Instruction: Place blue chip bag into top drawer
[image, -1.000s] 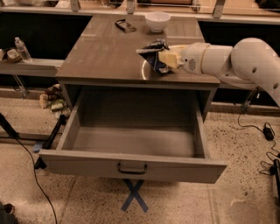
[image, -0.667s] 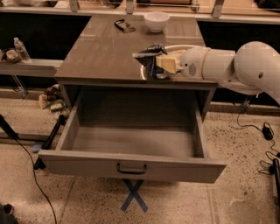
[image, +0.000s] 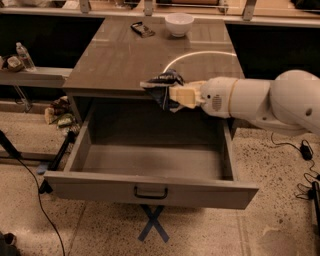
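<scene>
Since a second ago the gripper (image: 169, 94) and its load have come forward off the tabletop and now hang at the front edge, over the rear of the open cavity below. Largest in view is the grey-brown cabinet top (image: 120, 57), a pale curved streak of glare across its right half. Beneath it the top drawer (image: 100, 184) is pulled fully out, wide and shallow, its floor bare and its plain front panel carrying a small dark bar handle (image: 150, 192) at the centre. A bulky white arm (image: 280, 102) reaches in from the right, level with the tabletop, ending in cream-coloured fingers (image: 184, 95) clamped on the blue chip bag (image: 161, 82). That bag is off every surface, crumpled and wrinkly, dark blue with whitish and silvery patches, one flat corner jutting left and a dark fold drooping below the grip. Far back on the top stands a white bowl (image: 179, 24), and just left of it lies a small flat dark object (image: 142, 30).
</scene>
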